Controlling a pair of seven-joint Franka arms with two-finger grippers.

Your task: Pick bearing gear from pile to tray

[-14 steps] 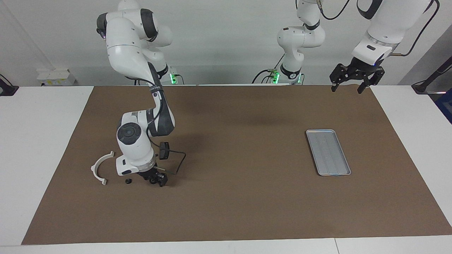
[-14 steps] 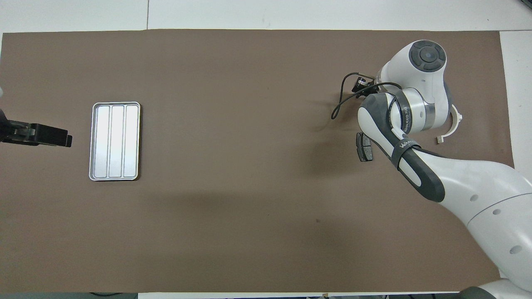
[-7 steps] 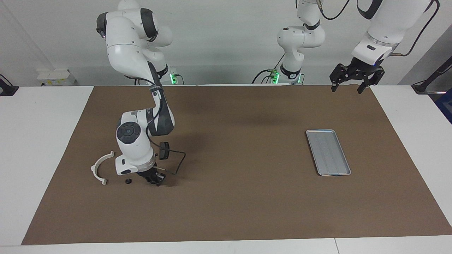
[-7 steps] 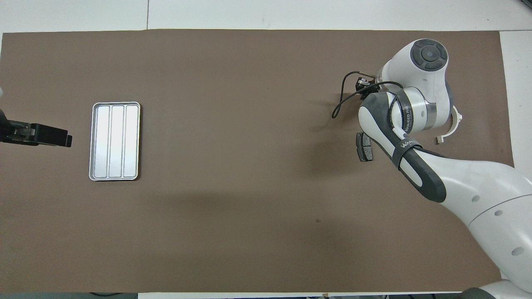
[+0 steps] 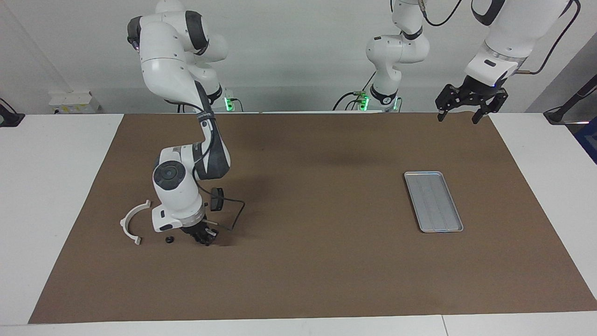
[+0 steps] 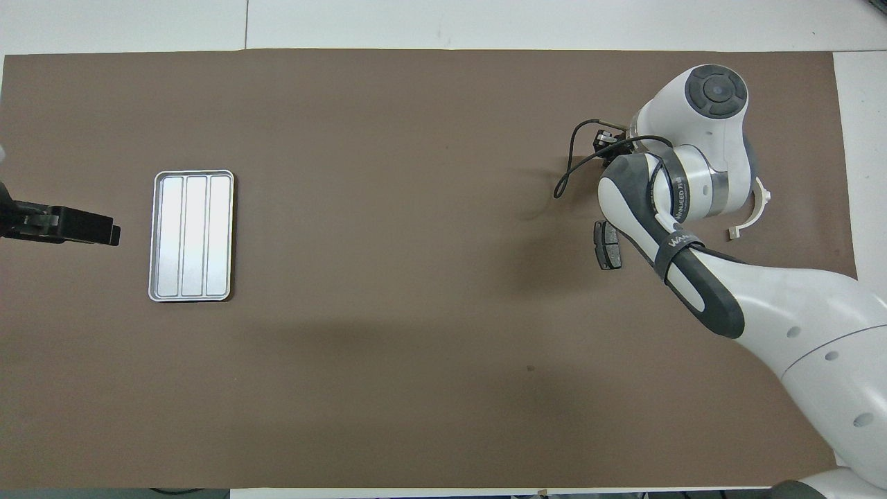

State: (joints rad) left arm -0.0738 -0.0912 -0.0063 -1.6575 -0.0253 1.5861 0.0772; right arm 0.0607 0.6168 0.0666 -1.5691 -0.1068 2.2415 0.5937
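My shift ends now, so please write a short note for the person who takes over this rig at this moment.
Left end effector: open, idle, up over the mat at the left arm's end.
Right end effector: low at the mat beside a small black round piece; a hold cannot be seen.
Tray: empty, toward the left arm's end.
Done: nothing in the tray.
Left to do: the whole transfer to the tray.
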